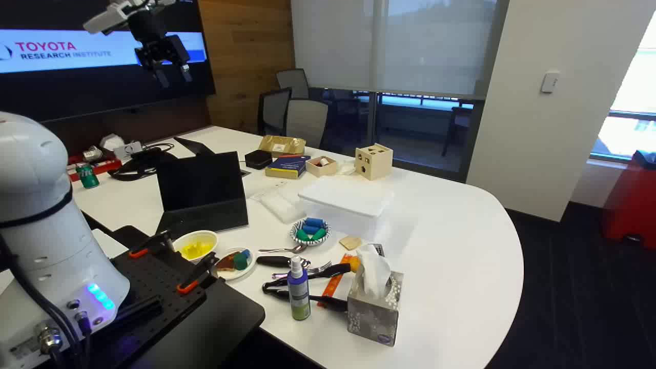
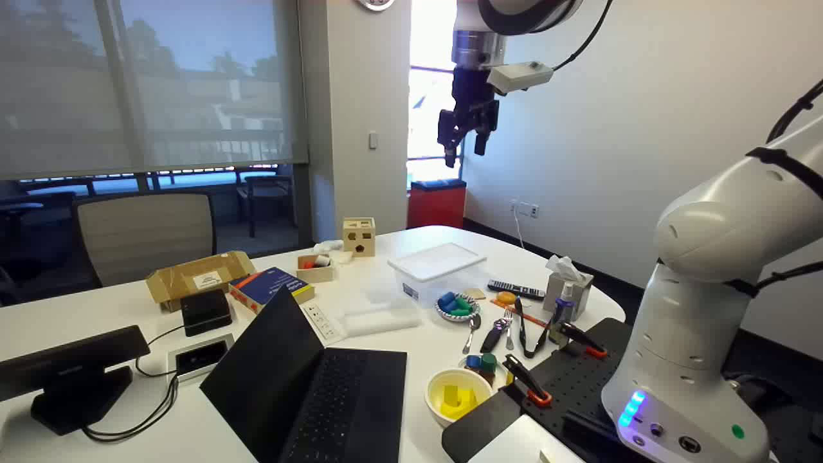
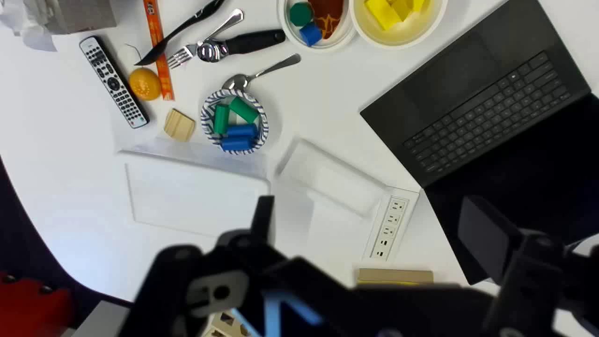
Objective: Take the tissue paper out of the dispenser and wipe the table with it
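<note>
Dispenser (image 1: pixel 371 315): while both exterior views show it upright near an edge of the table (image 1: pixel 461 266), the wrist view cuts it off at the top left corner
Tissue (image 1: pixel 376 271): juts up from the dispenser's top, white and creased; the wrist view shows some of its folds at the left edge
Bottle (image 1: pixel 299 292): stands near the dispenser in both exterior views, outside the wrist frame
Remote (image 1: pixel 379 249): mostly hidden behind the tissue in an exterior view, seen at full length in the wrist view
Can (image 1: pixel 87 176): green, upright, shown only in an exterior view
Cube (image 1: pixel 374 161): wooden, with shaped holes, whole in both exterior views; the wrist view catches part of it at the bottom edge
Screen (image 1: pixel 102 56): dark, with Toyota lettering, again only in an exterior view
Tissue to gripper (image 2: pixel 465 150): well below and well apart; in the wrist view the tissue is at the upper left, the gripper along the bottom
Jaws: spread wide, the fingers (image 3: pixel 263 217) well apart, only air between and around them, high above the table
</note>
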`<state>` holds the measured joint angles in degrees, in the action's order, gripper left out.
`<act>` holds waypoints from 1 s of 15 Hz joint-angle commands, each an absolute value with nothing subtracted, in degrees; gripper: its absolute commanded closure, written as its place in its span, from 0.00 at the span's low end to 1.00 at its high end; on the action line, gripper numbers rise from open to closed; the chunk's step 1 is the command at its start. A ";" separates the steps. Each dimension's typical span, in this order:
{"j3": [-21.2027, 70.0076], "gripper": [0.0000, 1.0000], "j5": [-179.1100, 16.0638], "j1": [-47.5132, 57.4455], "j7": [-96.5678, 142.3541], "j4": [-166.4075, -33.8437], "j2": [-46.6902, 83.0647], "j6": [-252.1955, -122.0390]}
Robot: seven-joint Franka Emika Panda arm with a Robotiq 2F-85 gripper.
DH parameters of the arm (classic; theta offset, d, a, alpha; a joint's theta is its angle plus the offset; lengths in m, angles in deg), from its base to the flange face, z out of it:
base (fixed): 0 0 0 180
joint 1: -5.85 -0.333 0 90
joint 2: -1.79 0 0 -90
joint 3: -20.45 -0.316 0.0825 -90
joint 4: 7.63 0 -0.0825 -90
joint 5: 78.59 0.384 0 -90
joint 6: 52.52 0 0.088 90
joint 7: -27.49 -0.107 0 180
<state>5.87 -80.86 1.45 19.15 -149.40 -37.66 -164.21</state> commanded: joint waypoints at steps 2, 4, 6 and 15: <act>6.75 0.00 -81.57 0.31 18.52 -149.23 -37.42 -164.01; 6.76 0.00 -81.57 0.32 18.52 -149.23 -37.43 -164.01; 7.32 0.00 -82.50 3.93 12.82 -151.22 -37.90 -168.24; 25.85 0.00 -89.13 22.53 11.63 -155.42 -28.86 -189.34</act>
<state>22.10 -87.92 17.24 12.73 -156.35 -34.87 -182.63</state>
